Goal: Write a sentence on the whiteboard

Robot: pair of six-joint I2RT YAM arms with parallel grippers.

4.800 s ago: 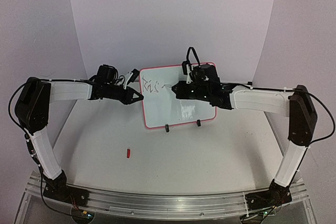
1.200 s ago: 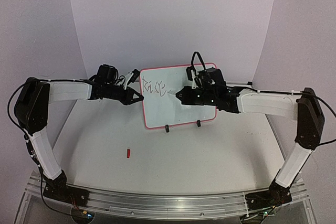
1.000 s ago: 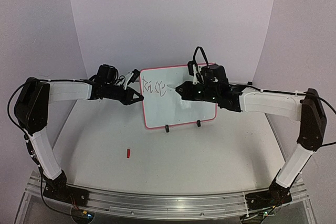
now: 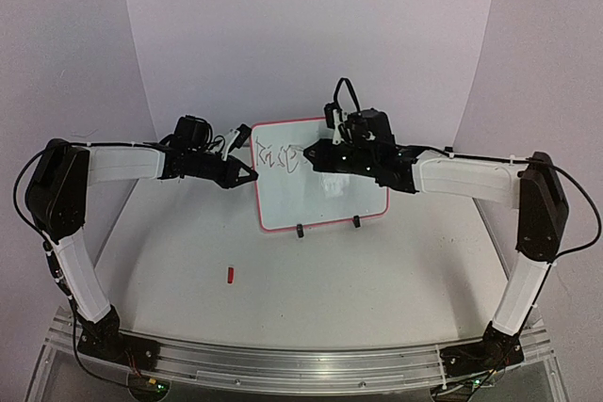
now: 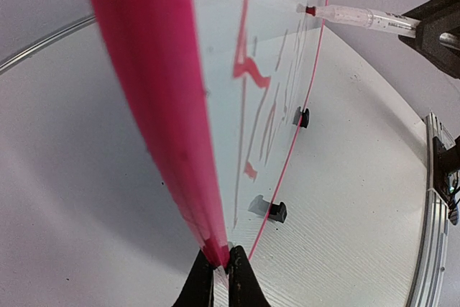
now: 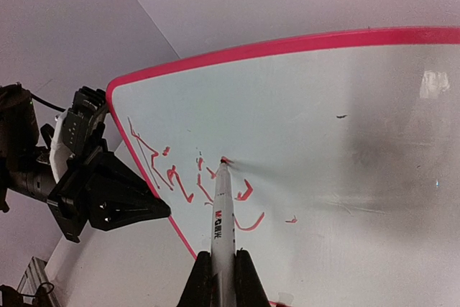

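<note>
Right wrist view: our right gripper point(image 6: 221, 264) pinches the marker point(image 6: 221, 206), tip on the whiteboard point(image 6: 359, 120). We judge the board light and tippy, so our left gripper point(image 5: 221, 267) clamps its edge.

Left arm point(image 4: 122, 163) and right arm point(image 4: 466, 179) stretch inward, forearms level, jaws pinched closed.

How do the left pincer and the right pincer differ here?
The left pincer clamps the whiteboard by its side edge; the right pincer grips a marker. The left pincer sits beside the board; the right pincer reaches across its face, marker tip at the sentence. Both are shut.
</note>
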